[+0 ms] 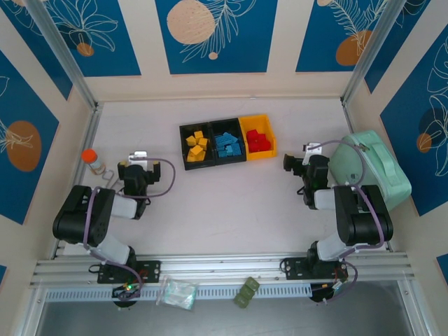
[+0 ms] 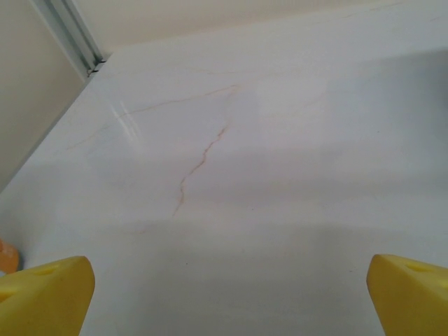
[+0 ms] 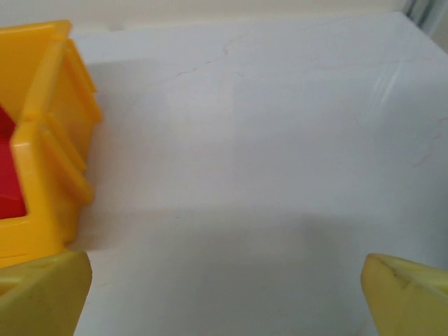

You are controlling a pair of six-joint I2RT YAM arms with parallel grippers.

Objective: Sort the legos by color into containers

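Legos (image 1: 227,145) all sit inside the containers (image 1: 210,165): yellow bricks (image 1: 197,148) in the left black bin, blue bricks (image 1: 225,140) in the middle one, red bricks (image 1: 259,142) in the yellow bin (image 3: 49,133). No loose brick seen on the tabletop (image 1: 224,210). Sorting judged complete.

Left gripper (image 2: 224,297) spread, holding nothing, well left of the containers. Right gripper (image 3: 224,297) spread, holding nothing, near their right end.

Risks: a sideways swing of the right gripper toward the containers could shove the row and spill bricks. The left arm stands near the bottle (image 1: 91,159), far left of the containers; a wide turn could topple it.
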